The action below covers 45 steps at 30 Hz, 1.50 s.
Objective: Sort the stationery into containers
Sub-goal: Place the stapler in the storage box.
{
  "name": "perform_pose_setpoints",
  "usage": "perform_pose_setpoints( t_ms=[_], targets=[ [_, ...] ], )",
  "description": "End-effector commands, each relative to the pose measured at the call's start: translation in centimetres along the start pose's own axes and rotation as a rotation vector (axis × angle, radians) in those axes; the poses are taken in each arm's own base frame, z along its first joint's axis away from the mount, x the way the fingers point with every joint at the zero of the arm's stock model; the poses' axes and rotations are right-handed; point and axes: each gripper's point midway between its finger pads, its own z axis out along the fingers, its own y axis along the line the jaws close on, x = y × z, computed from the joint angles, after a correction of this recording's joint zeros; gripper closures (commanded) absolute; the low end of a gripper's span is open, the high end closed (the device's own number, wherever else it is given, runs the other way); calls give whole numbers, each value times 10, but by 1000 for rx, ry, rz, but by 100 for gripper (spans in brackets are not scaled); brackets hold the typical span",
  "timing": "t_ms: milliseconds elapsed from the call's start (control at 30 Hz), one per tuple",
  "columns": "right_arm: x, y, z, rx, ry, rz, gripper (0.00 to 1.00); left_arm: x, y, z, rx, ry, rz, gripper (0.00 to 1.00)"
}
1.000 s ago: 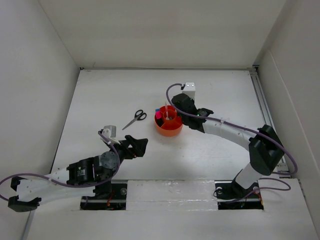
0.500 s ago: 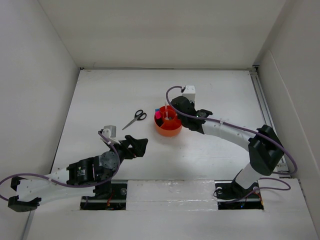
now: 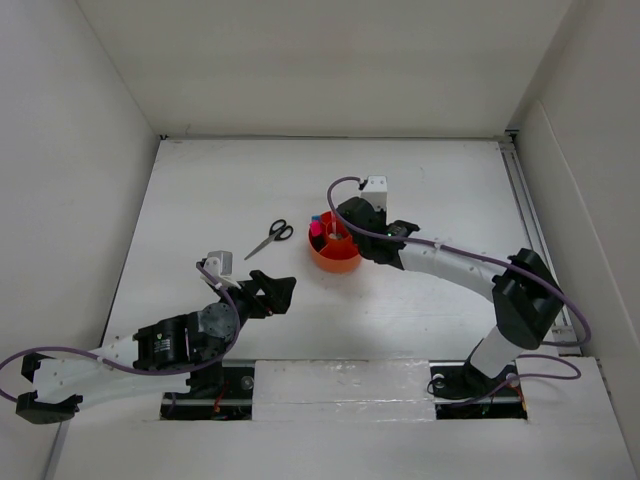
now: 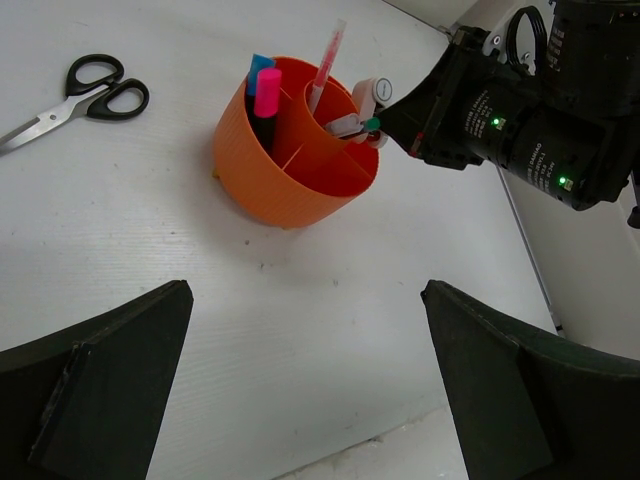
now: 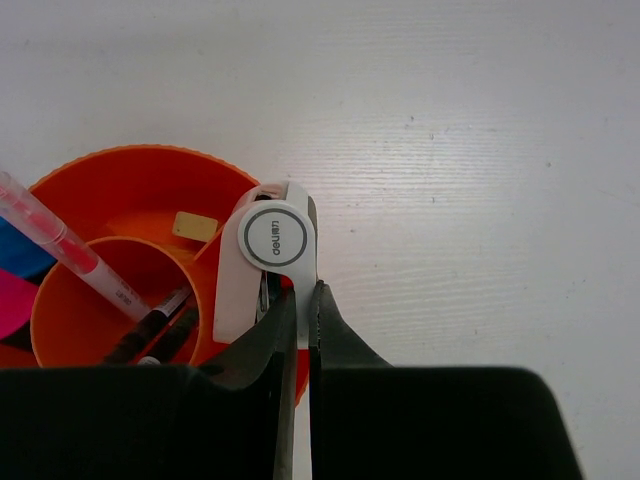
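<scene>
The round orange organizer (image 3: 336, 260) (image 4: 280, 175) (image 5: 130, 162) stands mid-table. Its central cup holds a pink pen (image 5: 62, 245) (image 4: 328, 58) and thin dark pens (image 5: 150, 326). An outer compartment holds the pink- and blue-capped highlighters (image 4: 266, 92), and another holds a tan eraser (image 5: 193, 227). My right gripper (image 5: 305, 292) (image 3: 346, 228) is shut on a white piece with a round disc (image 5: 270, 245) (image 4: 366, 95), holding it over the organizer's right rim. Black-handled scissors (image 3: 270, 238) (image 4: 78, 92) lie left of the organizer. My left gripper (image 4: 305, 290) (image 3: 281, 292) hangs open and empty, nearer than the organizer.
White walls close in the table on the left, back and right. A metal rail (image 3: 522, 190) runs along the right edge. Bare table surface (image 3: 220, 190) lies left of and behind the scissors.
My right gripper has come down a little with the white piece, still over the organizer's rim. The left arm has stayed still.
</scene>
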Motion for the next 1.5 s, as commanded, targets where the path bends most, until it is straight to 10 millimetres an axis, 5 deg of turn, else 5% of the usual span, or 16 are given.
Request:
perform_pose_setpoints(
  t_ms=[0,500,1033,1267,1467],
  targets=[
    [-9,3,-3,15,-17,30,100,-7,-2,0,2,-25,-24,0],
    [0,2,0,27,0,30,100,-7,-2,0,2,-25,-24,0],
    [7,-3,0,34,11,36,81,-7,-2,0,2,-25,-24,0],
    [11,-1,-2,27,10,40,81,-7,-2,0,2,-25,-24,0],
    [17,1,3,32,18,42,100,-7,-2,0,2,-25,-24,0]
  ],
)
